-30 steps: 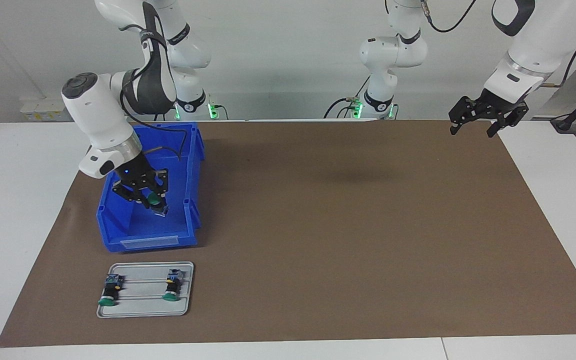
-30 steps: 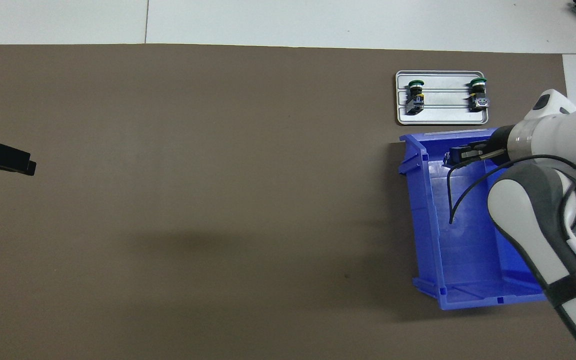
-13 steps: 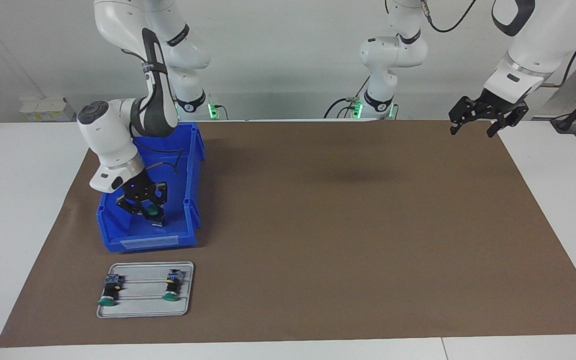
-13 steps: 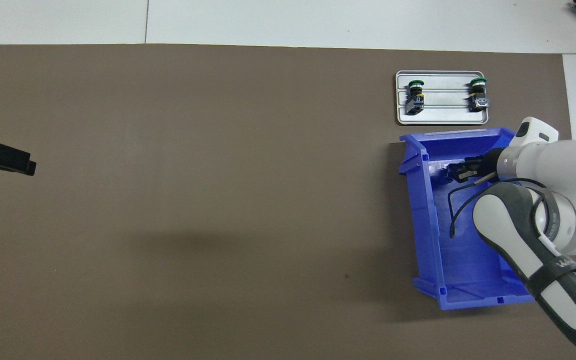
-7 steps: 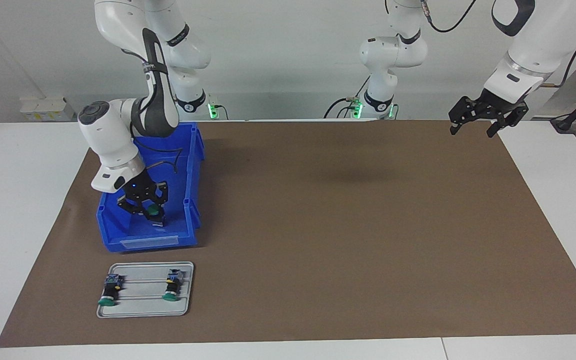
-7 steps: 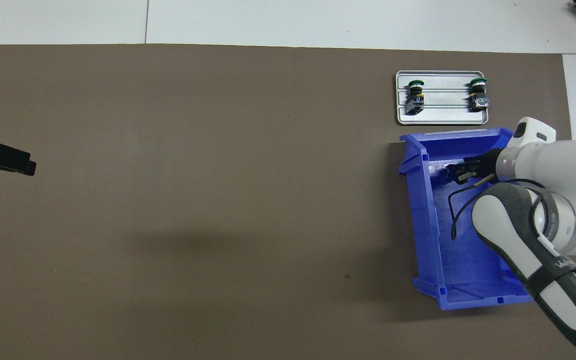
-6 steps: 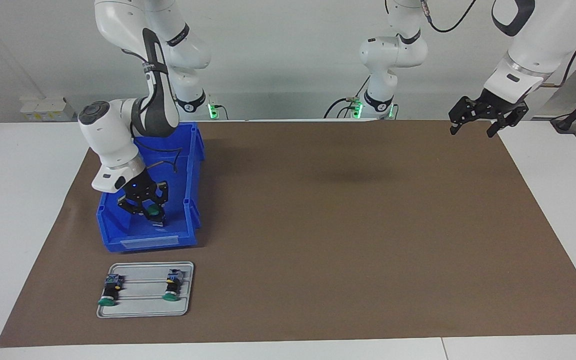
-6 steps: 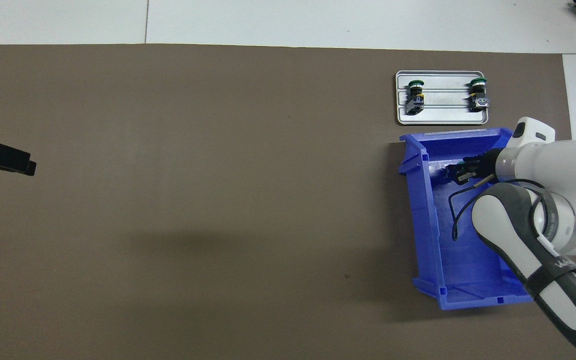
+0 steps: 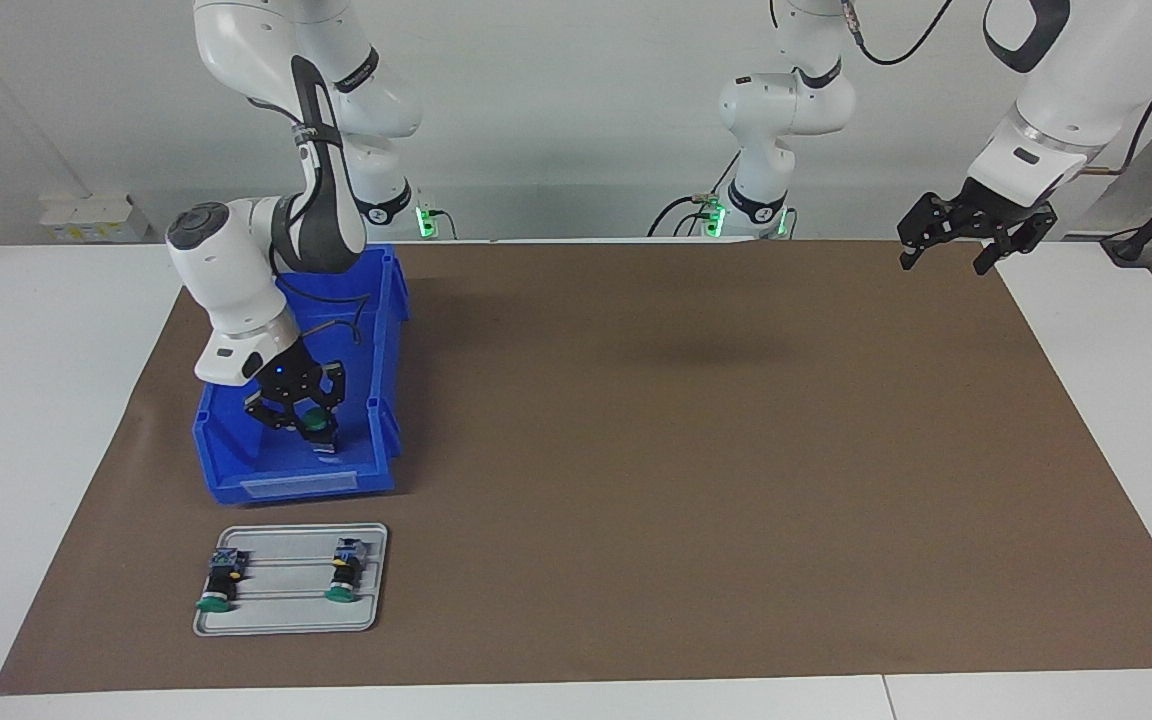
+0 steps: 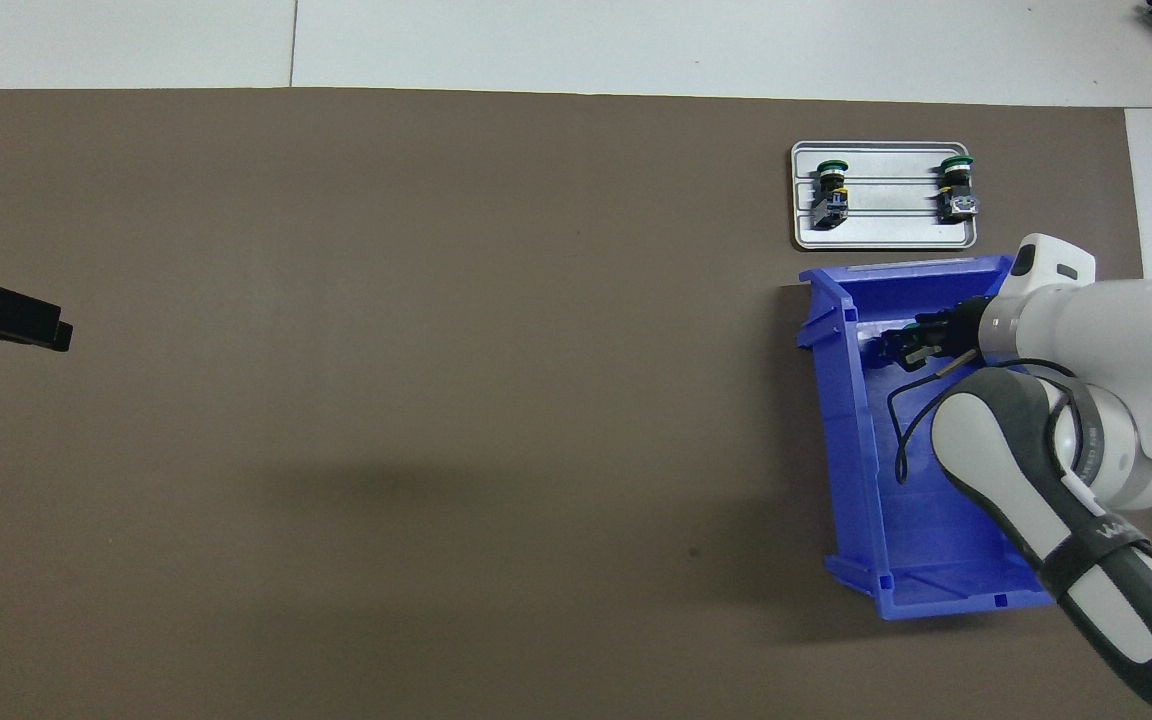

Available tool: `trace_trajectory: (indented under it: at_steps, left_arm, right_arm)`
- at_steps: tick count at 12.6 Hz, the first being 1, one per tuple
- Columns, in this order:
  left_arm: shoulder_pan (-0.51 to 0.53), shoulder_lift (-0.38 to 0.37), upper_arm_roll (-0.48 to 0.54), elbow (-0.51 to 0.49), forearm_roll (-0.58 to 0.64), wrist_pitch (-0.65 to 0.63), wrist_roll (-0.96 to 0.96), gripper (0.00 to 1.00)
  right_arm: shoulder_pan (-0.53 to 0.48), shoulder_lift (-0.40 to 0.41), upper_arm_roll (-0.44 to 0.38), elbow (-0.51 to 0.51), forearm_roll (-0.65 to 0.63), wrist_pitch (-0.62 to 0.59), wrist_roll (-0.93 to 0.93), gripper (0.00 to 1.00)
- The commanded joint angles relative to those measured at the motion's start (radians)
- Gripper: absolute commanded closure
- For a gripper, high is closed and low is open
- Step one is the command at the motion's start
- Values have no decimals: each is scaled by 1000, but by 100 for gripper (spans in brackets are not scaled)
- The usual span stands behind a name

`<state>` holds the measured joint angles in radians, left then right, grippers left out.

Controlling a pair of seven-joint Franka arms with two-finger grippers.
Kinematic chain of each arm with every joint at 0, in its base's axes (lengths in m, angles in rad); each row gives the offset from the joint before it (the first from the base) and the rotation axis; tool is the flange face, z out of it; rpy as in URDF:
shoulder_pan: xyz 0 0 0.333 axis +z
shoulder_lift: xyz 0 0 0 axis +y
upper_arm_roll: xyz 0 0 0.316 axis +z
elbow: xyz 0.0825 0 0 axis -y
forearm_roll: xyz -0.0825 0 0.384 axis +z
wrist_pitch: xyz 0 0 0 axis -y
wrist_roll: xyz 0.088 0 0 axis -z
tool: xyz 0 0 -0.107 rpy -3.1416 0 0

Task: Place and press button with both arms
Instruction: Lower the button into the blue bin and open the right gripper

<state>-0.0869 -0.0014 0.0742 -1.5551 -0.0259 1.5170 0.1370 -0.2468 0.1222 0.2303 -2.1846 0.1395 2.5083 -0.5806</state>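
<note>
Right gripper [image 9: 308,432] clamped on button [image 9: 314,424] inside blue bin [image 9: 236,478], tray [image 9: 281,625] at bin's six o'clock. Left gripper [image 9: 946,262] spread apart, waiting over mat [image 9: 696,450].

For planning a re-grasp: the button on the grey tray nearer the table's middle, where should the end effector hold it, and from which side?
Probably the black body of the button, between green cap and terminal block, from straight above. It lies on its side on the tray, cap pointing away from the robots, so it can be pinched across the body.
</note>
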Motion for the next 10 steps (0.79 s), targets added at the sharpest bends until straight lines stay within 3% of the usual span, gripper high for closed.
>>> trace_trajectory:
  at_steps: [1,3,4,7,10]
  left_arm:
    - [4,-26,-4,-30,17,9,1,0]
    - [4,-28,-4,-30,17,9,1,0]
    - [4,-28,-4,-31,17,9,1,0]
    - [4,-28,-4,-30,17,9,1,0]
    - [4,-28,-4,-30,17,9,1,0]
  right_arm:
    - [-6,-12,7,-14,38,17,-39,70]
    - [-6,-12,6,-14,38,18,-39,70]
    - [-6,-12,6,-14,38,17,-36,64]
    - [-6,-12,6,-14,38,15,-24,35]
    - [-8,-6,7,-1,40,11,-13,16]
